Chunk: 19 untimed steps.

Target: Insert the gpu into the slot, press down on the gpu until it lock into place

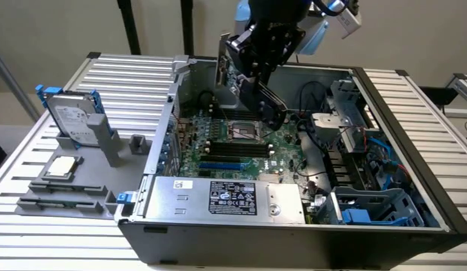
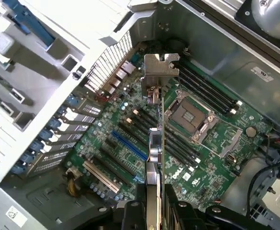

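Note:
My gripper hangs over the open computer case, shut on the gpu. The card is a green board with a thin silver end bracket, tilted above the motherboard. From the wrist the gpu appears edge-on, bracket at the far end, clamped between my fingers with the gripper centred on it. The slot is a bright-blue strip on the green board, below the card and apart from it. In the wrist view the slot lies at a slant to the card, offset to one side.
The CPU socket and black memory slots sit under the card. A silver power supply fills the near case edge. Cables and drive bays crowd the exterior view's right. A hard drive with blue rails stands outside the case.

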Tool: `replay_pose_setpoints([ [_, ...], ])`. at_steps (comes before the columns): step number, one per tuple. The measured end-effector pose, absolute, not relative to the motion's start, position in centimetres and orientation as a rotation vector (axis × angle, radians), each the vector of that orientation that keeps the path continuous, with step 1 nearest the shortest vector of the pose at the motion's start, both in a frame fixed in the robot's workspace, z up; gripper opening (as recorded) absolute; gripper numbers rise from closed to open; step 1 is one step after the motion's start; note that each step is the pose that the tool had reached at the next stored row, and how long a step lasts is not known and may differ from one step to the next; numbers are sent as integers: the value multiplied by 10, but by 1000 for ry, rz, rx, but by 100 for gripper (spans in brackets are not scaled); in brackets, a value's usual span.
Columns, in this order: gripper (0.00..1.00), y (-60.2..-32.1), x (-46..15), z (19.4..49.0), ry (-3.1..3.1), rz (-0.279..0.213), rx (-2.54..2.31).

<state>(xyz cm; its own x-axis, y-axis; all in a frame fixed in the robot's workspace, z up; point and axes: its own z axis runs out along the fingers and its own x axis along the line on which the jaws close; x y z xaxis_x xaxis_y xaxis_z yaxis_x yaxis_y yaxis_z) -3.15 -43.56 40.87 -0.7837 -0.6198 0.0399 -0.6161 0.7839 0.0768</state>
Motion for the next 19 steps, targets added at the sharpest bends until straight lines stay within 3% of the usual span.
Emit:
replay_pose_setpoints([
  [19,27,-436,-31,409,-2683,-73,1488],
])
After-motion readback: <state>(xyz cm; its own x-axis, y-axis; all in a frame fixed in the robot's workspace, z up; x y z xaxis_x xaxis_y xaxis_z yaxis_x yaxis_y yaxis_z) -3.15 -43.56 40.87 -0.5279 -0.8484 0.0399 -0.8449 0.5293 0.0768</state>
